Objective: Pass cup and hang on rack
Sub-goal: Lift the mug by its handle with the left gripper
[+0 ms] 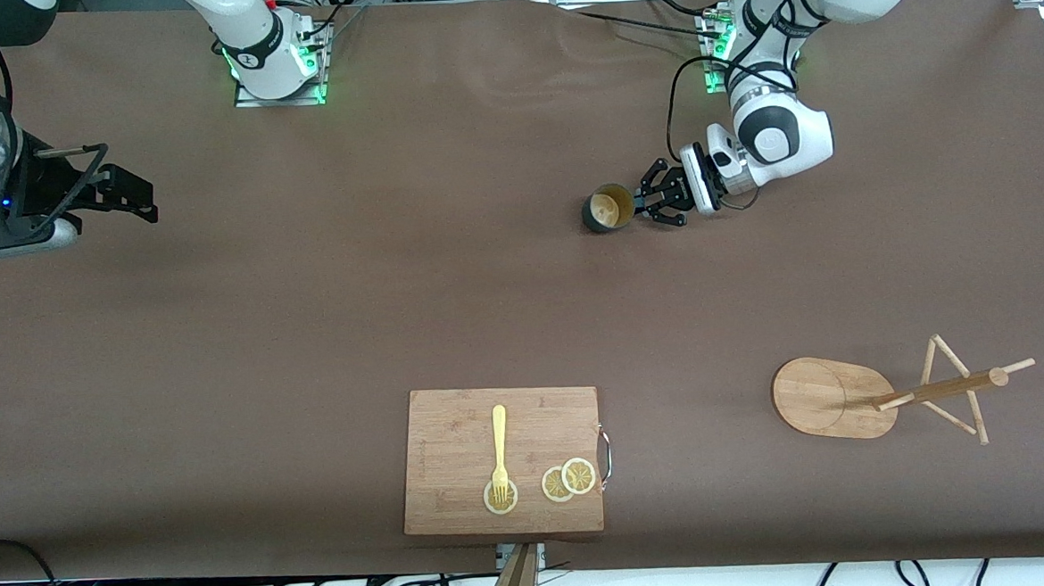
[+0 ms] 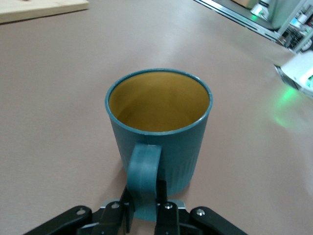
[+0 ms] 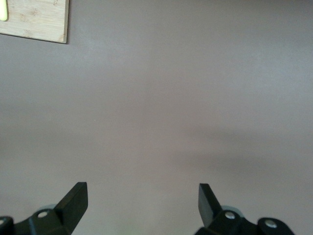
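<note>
The cup [image 1: 608,207], a dark teal ribbed mug with a yellow-ochre inside, stands upright on the brown table toward the left arm's end. My left gripper [image 1: 651,199] is low beside it. In the left wrist view the cup [image 2: 161,122] fills the middle and my left gripper [image 2: 145,190] is shut on its side handle, one finger on each side. The rack [image 1: 827,398], a bamboo mug tree with an oval base, post and thin pegs, stands nearer the front camera. My right gripper [image 1: 137,199] waits open and empty over the table's other end; it also shows in the right wrist view [image 3: 142,196].
A rectangular wooden cutting board [image 1: 449,440] lies near the front edge, with a yellow fork [image 1: 500,450] and lemon slices [image 1: 568,480] on it. Its corner shows in the right wrist view [image 3: 34,19]. Brown table lies between cup and rack.
</note>
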